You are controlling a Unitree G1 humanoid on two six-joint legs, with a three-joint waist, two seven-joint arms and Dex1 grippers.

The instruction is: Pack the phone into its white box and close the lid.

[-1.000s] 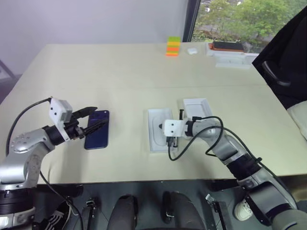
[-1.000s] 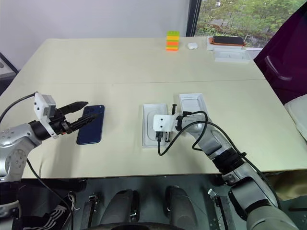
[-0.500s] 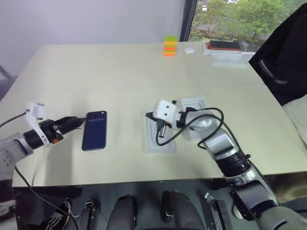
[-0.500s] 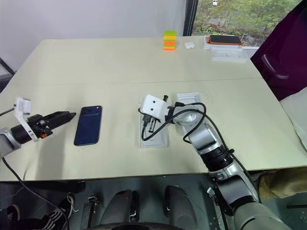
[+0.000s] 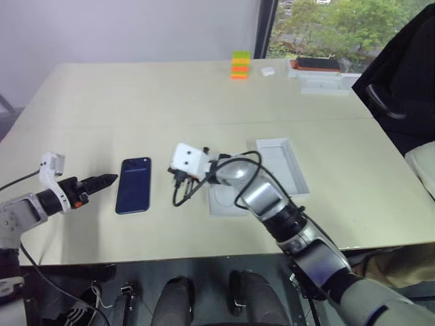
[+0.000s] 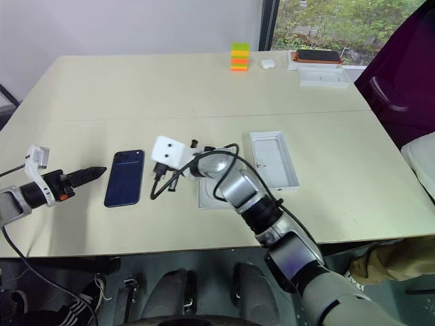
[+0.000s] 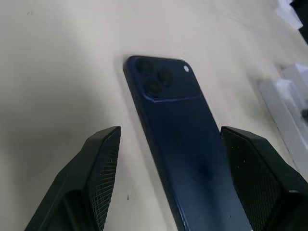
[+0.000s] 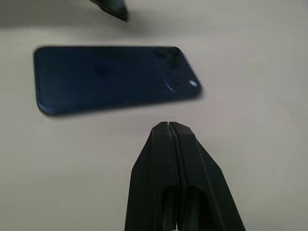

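The slim dark navy-blue glossy phone is lying flat, camera side up, on the left half of the pale beige table, nearer to the front edge than to the back one. It is probably stiff, fairly light and slippery, and the glass can scratch, so I think it is best to pinch it across the two long edges, near the middle.

The left gripper is hovering just to the left of the phone, pointing at it and slightly down; its two black fingers are standing apart, but less than the phone's width.

The right gripper is reaching across from the right, close to the phone's right long edge, with fingers pressed together and holding nothing.

Further right are lying the flat white tray with a recess and the deeper plain white rectangular lid, open side up.
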